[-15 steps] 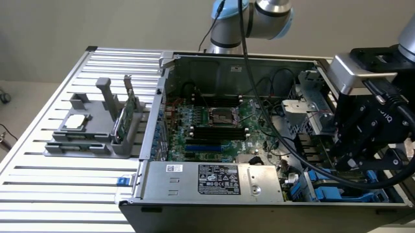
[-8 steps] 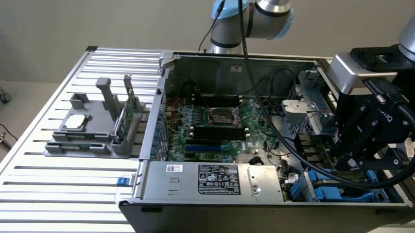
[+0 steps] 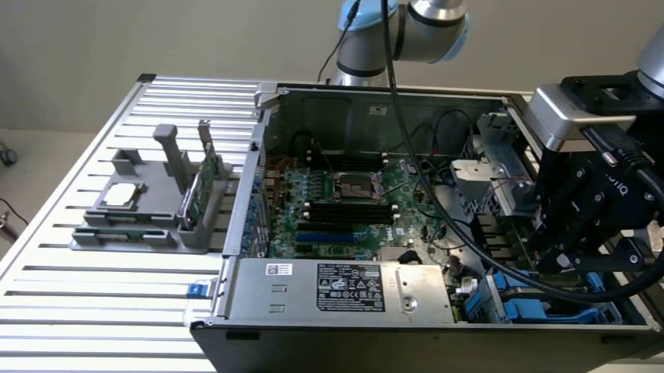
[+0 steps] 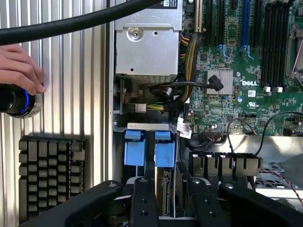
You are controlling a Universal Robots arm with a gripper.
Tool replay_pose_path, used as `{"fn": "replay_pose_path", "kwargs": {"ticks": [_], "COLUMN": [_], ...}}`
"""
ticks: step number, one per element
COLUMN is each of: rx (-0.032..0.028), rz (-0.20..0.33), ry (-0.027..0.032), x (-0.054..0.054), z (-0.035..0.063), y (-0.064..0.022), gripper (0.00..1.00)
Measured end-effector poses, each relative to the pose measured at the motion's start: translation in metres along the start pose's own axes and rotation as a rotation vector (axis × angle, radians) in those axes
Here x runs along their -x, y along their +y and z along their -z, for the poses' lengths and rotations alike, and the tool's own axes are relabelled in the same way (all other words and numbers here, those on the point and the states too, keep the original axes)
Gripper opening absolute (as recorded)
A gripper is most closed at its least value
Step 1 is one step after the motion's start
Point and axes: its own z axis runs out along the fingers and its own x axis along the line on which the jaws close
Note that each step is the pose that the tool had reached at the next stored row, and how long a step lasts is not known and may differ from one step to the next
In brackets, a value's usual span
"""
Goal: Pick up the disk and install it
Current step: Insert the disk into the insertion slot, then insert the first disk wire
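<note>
The disk (image 4: 165,189) stands on edge in the drive bay at the case's front corner, and its blue carrier end (image 4: 164,152) points toward the power supply. My gripper (image 4: 166,198) reaches down over it. One black finger (image 4: 144,203) lies against one face and the other finger (image 4: 196,203) against the opposite face, so the gripper is shut on the disk. In the exterior view the gripper (image 3: 568,260) hangs low over the bay at the case's right front, and its body hides the disk there.
A second blue carrier (image 4: 134,149) sits in the neighbouring slot. The power supply (image 3: 337,287), cables (image 4: 189,90) and motherboard (image 3: 347,194) crowd the case. A grey fixture (image 3: 155,210) holds a chip and green card. A hand (image 4: 19,66) rests on a black knob, beside a black keyboard (image 4: 52,175).
</note>
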Motion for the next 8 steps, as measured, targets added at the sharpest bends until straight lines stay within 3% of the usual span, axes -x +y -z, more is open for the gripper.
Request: {"fn": "replay_pose_path", "kwargs": {"ticks": [8], "rx": [0.0000], "rz": [0.000], "ry": [0.0000], "x": [0.0000], "z": [0.0000], "y": [0.0000], "gripper": [0.32]}}
